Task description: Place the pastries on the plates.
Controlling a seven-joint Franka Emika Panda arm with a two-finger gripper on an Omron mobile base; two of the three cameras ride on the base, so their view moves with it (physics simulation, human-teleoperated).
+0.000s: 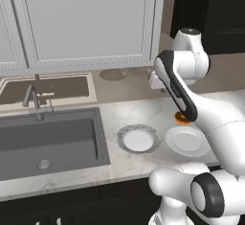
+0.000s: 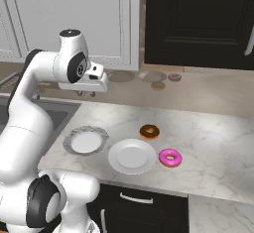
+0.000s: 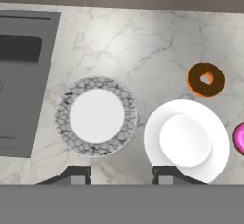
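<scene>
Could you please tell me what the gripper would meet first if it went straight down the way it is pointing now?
Probably bare counter between the speckled plate and the plain white plate; the gripper hangs open above that gap, though depth is uncertain.

White arm [image 2: 30,108] with dark joints rose from base, bent at elbow, upper link leaning forward. Wrist stood high, hand turned downward. End effector [image 3: 122,176] hung well above bench, looking straight down. Two dark fingertips [image 3: 76,175] showed at bottom of hand view, apart from each other, nothing between them. Jaws were open, holding nothing. In right base view, white hand block [image 2: 92,78] stuck out sideways from rounded wrist joint. In left base view, dark-striped forearm [image 1: 177,87] slanted down across frame.
</scene>
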